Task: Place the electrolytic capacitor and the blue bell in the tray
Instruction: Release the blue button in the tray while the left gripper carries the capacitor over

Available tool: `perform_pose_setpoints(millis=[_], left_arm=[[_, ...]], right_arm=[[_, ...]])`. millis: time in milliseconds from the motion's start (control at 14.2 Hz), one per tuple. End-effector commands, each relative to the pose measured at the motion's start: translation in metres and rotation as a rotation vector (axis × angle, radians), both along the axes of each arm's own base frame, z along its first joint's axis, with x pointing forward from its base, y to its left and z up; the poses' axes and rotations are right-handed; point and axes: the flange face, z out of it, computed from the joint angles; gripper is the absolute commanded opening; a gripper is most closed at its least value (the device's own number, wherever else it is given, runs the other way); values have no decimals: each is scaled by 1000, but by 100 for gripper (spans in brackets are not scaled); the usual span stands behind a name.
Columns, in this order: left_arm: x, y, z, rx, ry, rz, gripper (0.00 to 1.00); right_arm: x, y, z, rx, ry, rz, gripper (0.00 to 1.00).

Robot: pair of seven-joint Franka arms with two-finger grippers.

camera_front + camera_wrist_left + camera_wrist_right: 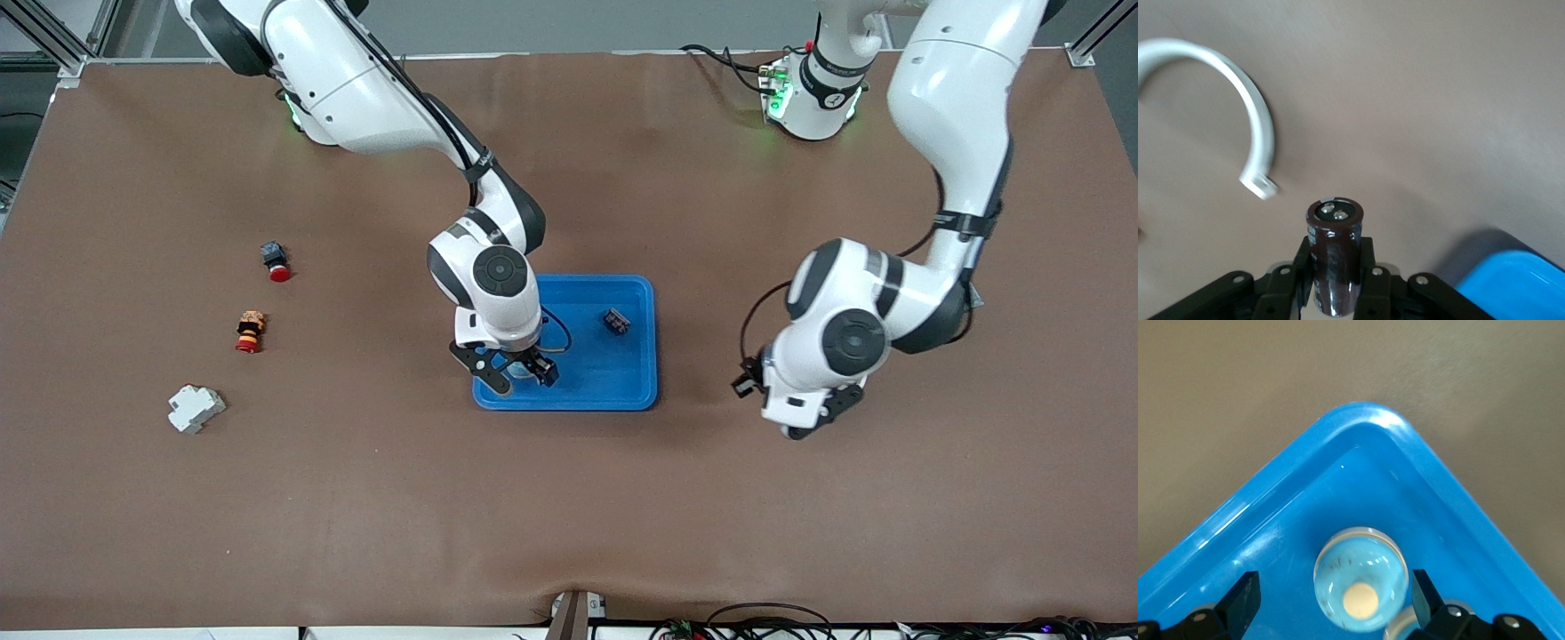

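The bright-blue tray [605,378] lies mid-table. My right gripper [520,372] is low over the tray's corner nearer the front camera, toward the right arm's end. It is open, with a finger [1245,600] on each side of the clear blue bell [1361,580]. The bell rests on the tray floor [1291,540], and neither finger touches it. My left gripper [813,418] hangs over bare table beside the tray, toward the left arm's end. It is shut on the electrolytic capacitor [1333,257], a dark brown cylinder gripped by its sides. A tray corner [1518,280] shows in the left wrist view.
A small dark part [615,321] lies in the tray. Toward the right arm's end lie a red-capped button [276,260], a red and yellow part [251,331] and a white block [195,408]. A white curved piece [1248,107] shows in the left wrist view.
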Motion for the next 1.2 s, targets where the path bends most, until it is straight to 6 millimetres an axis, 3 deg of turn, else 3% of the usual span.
perform_pose_setpoints(millis=[0, 211, 422, 774, 1126], left_arm=[[-8, -46, -16, 16, 18, 84, 0], [-22, -91, -35, 35, 23, 125, 0], [-28, -118, -35, 14, -16, 192, 0], [-30, -145, -34, -58, -94, 222, 0], [-31, -163, -57, -124, -148, 236, 0]], right_arm=[[4, -11, 52, -27, 34, 93, 100], [21, -61, 99, -43, 107, 228, 100], [32, -108, 135, -52, 159, 273, 100], [45, -210, 199, -50, 176, 428, 100], [45, -304, 263, -46, 171, 564, 100]])
